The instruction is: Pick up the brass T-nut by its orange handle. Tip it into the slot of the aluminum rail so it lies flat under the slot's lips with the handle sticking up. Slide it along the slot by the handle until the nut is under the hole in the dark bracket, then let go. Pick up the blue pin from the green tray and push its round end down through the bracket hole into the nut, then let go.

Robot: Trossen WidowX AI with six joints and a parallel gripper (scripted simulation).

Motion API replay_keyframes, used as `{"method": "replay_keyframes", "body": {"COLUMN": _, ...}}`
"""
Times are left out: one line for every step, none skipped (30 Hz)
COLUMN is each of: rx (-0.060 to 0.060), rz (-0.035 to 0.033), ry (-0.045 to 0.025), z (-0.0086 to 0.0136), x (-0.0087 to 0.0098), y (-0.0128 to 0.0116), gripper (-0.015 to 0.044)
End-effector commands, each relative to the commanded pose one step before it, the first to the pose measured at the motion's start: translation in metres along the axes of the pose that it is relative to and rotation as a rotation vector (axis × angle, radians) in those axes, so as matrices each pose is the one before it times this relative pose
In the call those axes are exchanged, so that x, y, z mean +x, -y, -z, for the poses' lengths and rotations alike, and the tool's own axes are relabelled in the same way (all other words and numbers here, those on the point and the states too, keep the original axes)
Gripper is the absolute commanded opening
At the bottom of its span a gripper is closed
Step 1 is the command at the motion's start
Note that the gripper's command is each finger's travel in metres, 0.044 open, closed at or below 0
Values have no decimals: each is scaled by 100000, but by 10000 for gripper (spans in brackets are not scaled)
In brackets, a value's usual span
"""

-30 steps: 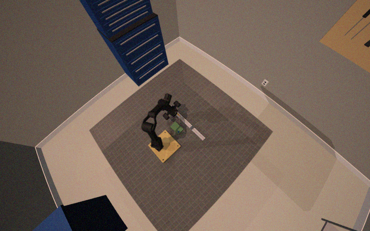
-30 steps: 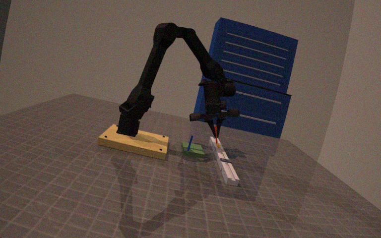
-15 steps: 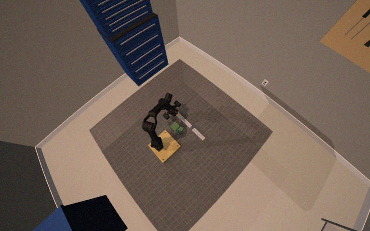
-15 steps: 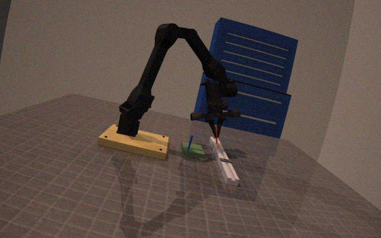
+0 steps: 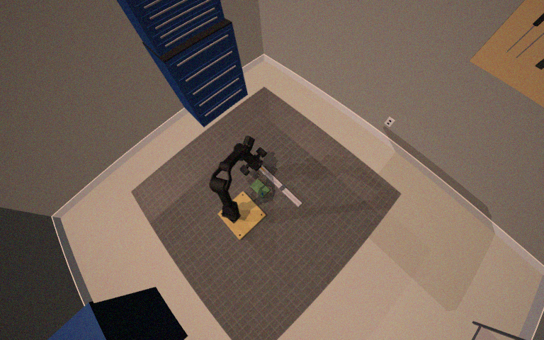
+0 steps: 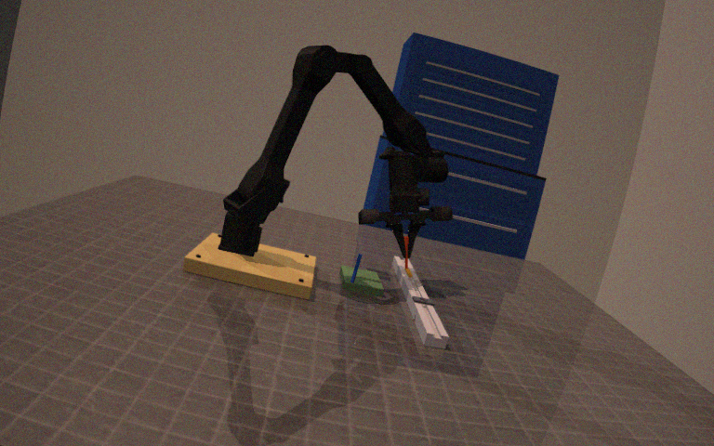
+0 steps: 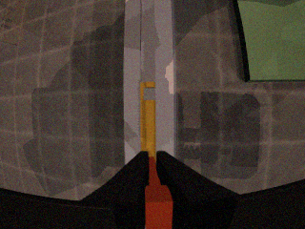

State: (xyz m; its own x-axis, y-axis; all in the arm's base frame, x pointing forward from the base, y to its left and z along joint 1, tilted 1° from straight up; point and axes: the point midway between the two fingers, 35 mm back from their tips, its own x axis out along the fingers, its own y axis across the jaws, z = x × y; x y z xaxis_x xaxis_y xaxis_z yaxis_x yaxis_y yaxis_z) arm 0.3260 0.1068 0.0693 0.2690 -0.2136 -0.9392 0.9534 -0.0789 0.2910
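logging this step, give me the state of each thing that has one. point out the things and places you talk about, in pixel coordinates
gripper (image 5: 261, 165) (image 6: 406, 256) (image 7: 152, 159): shut on the orange handle
orange handle (image 6: 406, 252) (image 7: 158, 205): gripped, sticking up
brass T-nut (image 6: 408, 273) (image 7: 150, 124): at the rail's slot, short of the bracket
dark bracket (image 5: 282, 187) (image 6: 423, 300): across the rail
blue pin (image 5: 262, 193) (image 6: 356, 268): standing in the green tray, leaning

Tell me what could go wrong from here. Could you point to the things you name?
The gripper (image 5: 261, 164) (image 6: 406, 255) (image 7: 152, 159) holds the slim orange handle (image 6: 406, 252) (image 7: 158, 205) between narrow fingertips, so it might twist or slip under a sideways push. The brass T-nut (image 6: 408, 272) (image 7: 150, 126) could catch on the lips of the rail (image 5: 292, 196) (image 6: 430, 325) (image 7: 164, 29) if it isn't lying flat. Later, the dark bracket (image 5: 282, 187) (image 6: 423, 300) across the rail may block the handle if they're misaligned.
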Motion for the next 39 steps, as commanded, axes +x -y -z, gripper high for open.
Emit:
{"method": "replay_keyframes", "body": {"rx": -941, "rz": 1838, "ry": 196, "z": 62, "x": 261, "y": 92, "gripper": -150}}
{"method": "replay_keyframes", "body": {"rx": -47, "rz": 205, "ry": -1, "z": 0, "x": 1, "y": -12, "gripper": -150}}
{"method": "replay_keyframes", "body": {"rx": -49, "rz": 213, "ry": -1, "z": 0, "x": 2, "y": -12, "gripper": -150}}
{"method": "replay_keyframes", "body": {"rx": -49, "rz": 214, "ry": -1, "z": 0, "x": 2, "y": -12, "gripper": -150}}
{"method": "replay_keyframes", "body": {"rx": -49, "rz": 211, "ry": -1, "z": 0, "x": 2, "y": -12, "gripper": -150}}
{"method": "replay_keyframes", "body": {"rx": -49, "rz": 211, "ry": -1, "z": 0, "x": 2, "y": -12, "gripper": -150}}
{"method": "replay_keyframes", "body": {"rx": -48, "rz": 207, "ry": -1, "z": 0, "x": 2, "y": -12, "gripper": -150}}
{"method": "replay_keyframes", "body": {"rx": -48, "rz": 207, "ry": -1, "z": 0, "x": 2, "y": -12, "gripper": -150}}
{"method": "replay_keyframes", "body": {"rx": -48, "rz": 206, "ry": 0, "z": 0, "x": 1, "y": -12, "gripper": -150}}
{"method": "replay_keyframes", "body": {"rx": -48, "rz": 206, "ry": -1, "z": 0, "x": 1, "y": -12, "gripper": -150}}
{"method": "replay_keyframes", "body": {"rx": -48, "rz": 205, "ry": 0, "z": 0, "x": 1, "y": -12, "gripper": -150}}
{"method": "replay_keyframes", "body": {"rx": -47, "rz": 204, "ry": -1, "z": 0, "x": 1, "y": -12, "gripper": -150}}
{"method": "replay_keyframes", "body": {"rx": -47, "rz": 203, "ry": 0, "z": 0, "x": 1, "y": -12, "gripper": -150}}
{"method": "replay_keyframes", "body": {"rx": -47, "rz": 203, "ry": 0, "z": 0, "x": 1, "y": -12, "gripper": -150}}
{"method": "replay_keyframes", "body": {"rx": -47, "rz": 202, "ry": 0, "z": 0, "x": 1, "y": -12, "gripper": -150}}
{"method": "replay_keyframes", "body": {"rx": -47, "rz": 202, "ry": 0, "z": 0, "x": 1, "y": -12, "gripper": -150}}
{"method": "replay_keyframes", "body": {"rx": -48, "rz": 205, "ry": 0, "z": 0, "x": 1, "y": -13, "gripper": -150}}
{"method": "replay_keyframes", "body": {"rx": -47, "rz": 202, "ry": 0, "z": 0, "x": 1, "y": -12, "gripper": -150}}
{"method": "replay_keyframes", "body": {"rx": -47, "rz": 201, "ry": 0, "z": 0, "x": 1, "y": -12, "gripper": -150}}
{"method": "replay_keyframes", "body": {"rx": -47, "rz": 199, "ry": 0, "z": 0, "x": 1, "y": -12, "gripper": -150}}
{"method": "replay_keyframes", "body": {"rx": -47, "rz": 199, "ry": 0, "z": 0, "x": 1, "y": -12, "gripper": -150}}
{"method": "replay_keyframes", "body": {"rx": -47, "rz": 202, "ry": 1, "z": 0, "x": 1, "y": -13, "gripper": -150}}
{"method": "replay_keyframes", "body": {"rx": -47, "rz": 202, "ry": 0, "z": 0, "x": 1, "y": -13, "gripper": -150}}
{"method": "replay_keyframes", "body": {"rx": -47, "rz": 202, "ry": 0, "z": 0, "x": 1, "y": -13, "gripper": -150}}
{"method": "replay_keyframes", "body": {"rx": -46, "rz": 197, "ry": 0, "z": 0, "x": 1, "y": -12, "gripper": -150}}
{"method": "replay_keyframes", "body": {"rx": -46, "rz": 197, "ry": 0, "z": 0, "x": 1, "y": -12, "gripper": -150}}
{"method": "replay_keyframes", "body": {"rx": -46, "rz": 198, "ry": 0, "z": 0, "x": 1, "y": -12, "gripper": -150}}
{"method": "replay_keyframes", "body": {"rx": -46, "rz": 198, "ry": 0, "z": 0, "x": 1, "y": -12, "gripper": -150}}
{"method": "replay_keyframes", "body": {"rx": -47, "rz": 200, "ry": 0, "z": 0, "x": 1, "y": -13, "gripper": -150}}
{"method": "replay_keyframes", "body": {"rx": -47, "rz": 200, "ry": 0, "z": 0, "x": 1, "y": -13, "gripper": -150}}
{"method": "replay_keyframes", "body": {"rx": -47, "rz": 202, "ry": 1, "z": 0, "x": 1, "y": -13, "gripper": -150}}
{"method": "replay_keyframes", "body": {"rx": -47, "rz": 202, "ry": 0, "z": 0, "x": 1, "y": -13, "gripper": -150}}
{"method": "replay_keyframes", "body": {"rx": -47, "rz": 199, "ry": 0, "z": 0, "x": 1, "y": -13, "gripper": -150}}
{"method": "replay_keyframes", "body": {"rx": -46, "rz": 199, "ry": 0, "z": 0, "x": 1, "y": -13, "gripper": -150}}
{"method": "replay_keyframes", "body": {"rx": -46, "rz": 199, "ry": 0, "z": 0, "x": 1, "y": -13, "gripper": -150}}
{"method": "replay_keyframes", "body": {"rx": -46, "rz": 199, "ry": 0, "z": 0, "x": 1, "y": -13, "gripper": -150}}
{"method": "replay_keyframes", "body": {"rx": -47, "rz": 199, "ry": 0, "z": 0, "x": 1, "y": -13, "gripper": -150}}
{"method": "replay_keyframes", "body": {"rx": -46, "rz": 199, "ry": 0, "z": 0, "x": 1, "y": -13, "gripper": -150}}
{"method": "replay_keyframes", "body": {"rx": -46, "rz": 197, "ry": 0, "z": 0, "x": 1, "y": -12, "gripper": -150}}
